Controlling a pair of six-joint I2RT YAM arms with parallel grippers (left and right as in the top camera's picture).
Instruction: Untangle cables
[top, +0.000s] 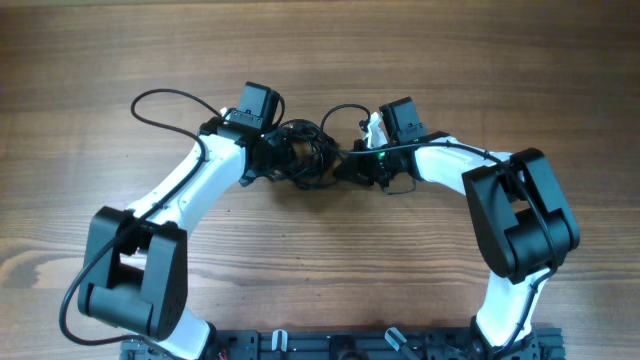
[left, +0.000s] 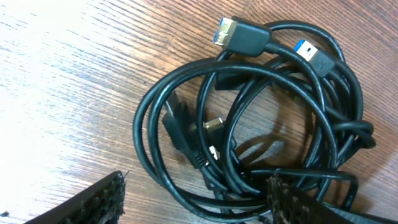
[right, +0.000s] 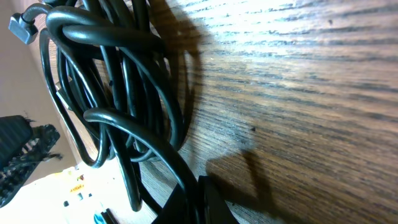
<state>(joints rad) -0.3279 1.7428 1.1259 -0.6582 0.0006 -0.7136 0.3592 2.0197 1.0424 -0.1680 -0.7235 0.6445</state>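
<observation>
The cables (top: 305, 152) lie as one tangled black bundle on the wooden table, between my two grippers. In the left wrist view the cables (left: 249, 124) form overlapping loops, with two blue-tipped plugs (left: 227, 31) at the top. My left gripper (left: 199, 202) is open, its fingers (left: 102, 199) straddling the bundle's lowest loops. Seen from overhead, the left gripper (top: 288, 165) sits at the bundle's left side. My right gripper (right: 202, 202) is shut on one strand that runs up into the cables (right: 118, 87). From overhead the right gripper (top: 347, 165) is at the bundle's right edge.
A thicker black wire (top: 165, 100) loops out from the left arm at the back left. Both arm bases (top: 350, 345) stand at the table's near edge. Bare wood (right: 298, 93) stretches to the right of the bundle.
</observation>
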